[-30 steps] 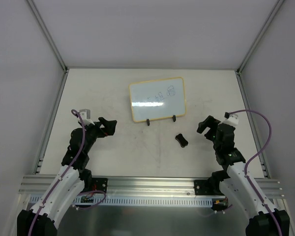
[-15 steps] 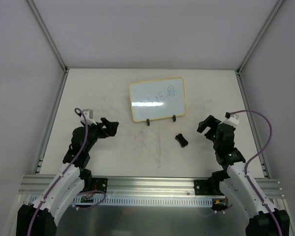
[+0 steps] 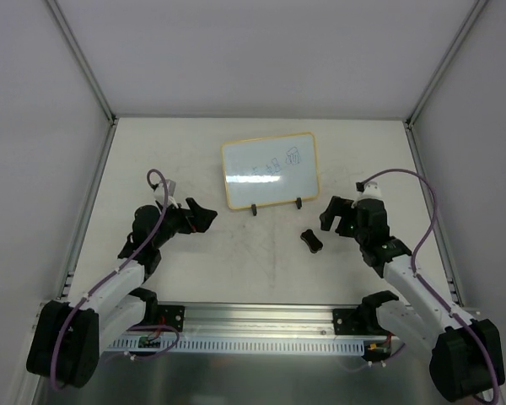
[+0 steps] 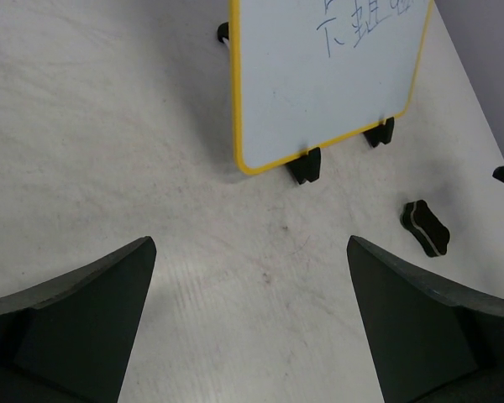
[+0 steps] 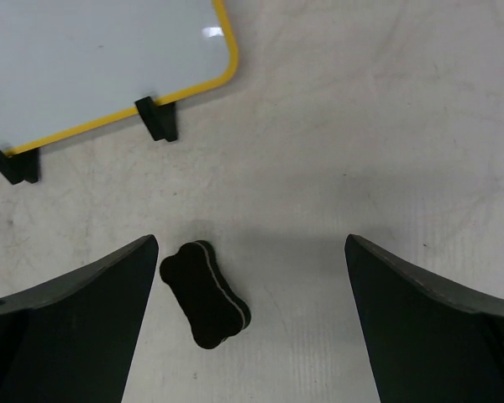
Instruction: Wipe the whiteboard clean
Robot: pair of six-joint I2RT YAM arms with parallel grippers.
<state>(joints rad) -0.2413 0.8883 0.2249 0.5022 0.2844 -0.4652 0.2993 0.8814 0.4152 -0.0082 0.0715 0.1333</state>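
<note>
Currently both stand wide open and empty: the left gripper (image 3: pixel 204 217) front-left of the whiteboard (image 3: pixel 270 170), the right gripper (image 3: pixel 327 214) front-right. A black block (image 3: pixel 312 240) lies near the whiteboard's right foot.

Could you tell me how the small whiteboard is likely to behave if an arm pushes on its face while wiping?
The whiteboard looks stiff and light: a thin flat panel in a yellow frame. Propped on two small black front feet and a support behind, it may slide or tip back under a push. Its glossy face probably offers little grip.
</note>
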